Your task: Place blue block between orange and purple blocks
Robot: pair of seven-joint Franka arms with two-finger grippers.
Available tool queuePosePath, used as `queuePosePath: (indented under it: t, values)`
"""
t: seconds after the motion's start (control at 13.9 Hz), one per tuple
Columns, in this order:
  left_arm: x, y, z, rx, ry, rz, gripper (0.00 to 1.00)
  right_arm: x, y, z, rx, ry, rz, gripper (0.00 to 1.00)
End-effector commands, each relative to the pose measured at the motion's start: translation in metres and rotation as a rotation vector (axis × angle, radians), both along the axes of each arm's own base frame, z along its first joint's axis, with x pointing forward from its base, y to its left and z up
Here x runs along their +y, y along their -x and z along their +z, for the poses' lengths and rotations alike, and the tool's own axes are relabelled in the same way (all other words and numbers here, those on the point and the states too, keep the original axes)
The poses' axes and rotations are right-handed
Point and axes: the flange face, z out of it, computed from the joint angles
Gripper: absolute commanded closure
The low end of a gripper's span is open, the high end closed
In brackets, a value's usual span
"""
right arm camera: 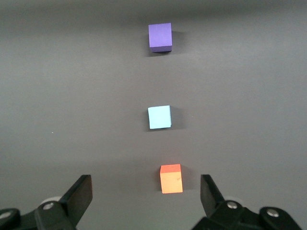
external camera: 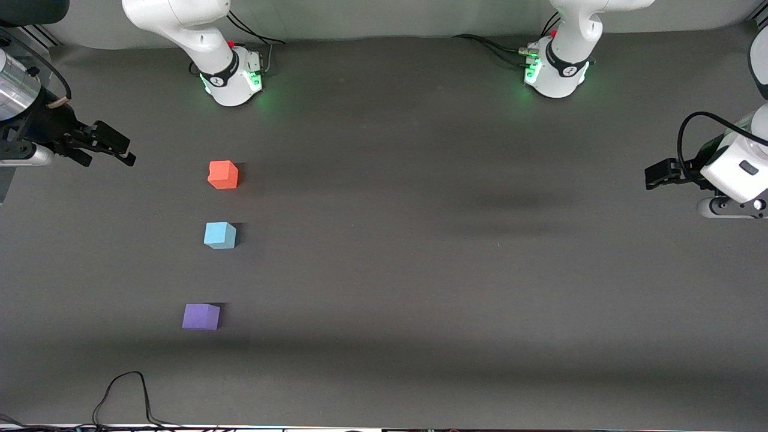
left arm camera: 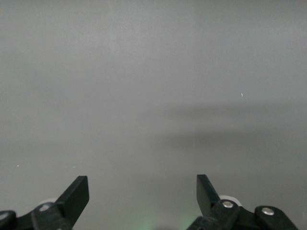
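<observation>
Front view shows you the sky-blue foam cube sitting square on the dark grey matte tabletop, no long axis, between the orange-red cube farther off and the violet cube nearer, toward the right arm's end. Right gripper and left gripper hover wide apart, empty.

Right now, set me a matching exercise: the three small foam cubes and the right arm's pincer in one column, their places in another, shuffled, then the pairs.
Things:
1. small orange-red foam cube
2. small sky-blue foam cube
3. small violet-purple foam cube
4. right pincer

Places:
A. nearest the front camera
B. open, held above the table's right-arm end
C. in the middle of the row
D. nearest the robots' bases

Pairs: 1-D, 2-C, 3-A, 4-B
</observation>
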Motion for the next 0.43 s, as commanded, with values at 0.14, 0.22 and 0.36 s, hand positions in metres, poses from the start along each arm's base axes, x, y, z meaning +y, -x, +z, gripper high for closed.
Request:
queuePosePath:
  t: [0.14,0.22,0.36]
  values:
    - [-0.0018,0.0055,0.0066,-0.016,-0.010,0.002,0.00,-0.0001,-0.0062,-0.0020,0.015,0.023,0.023,0.00]
    - [-0.0012,0.0043,0.0067,-0.014,-0.008,-0.001,0.00,-0.0001,-0.0062,-0.0020,0.015,0.023,0.023,0.00]
    - [-0.0010,0.0041,0.0057,-0.011,-0.010,-0.001,0.00,0.0000,-0.0061,-0.0027,0.016,0.023,0.023,0.00]
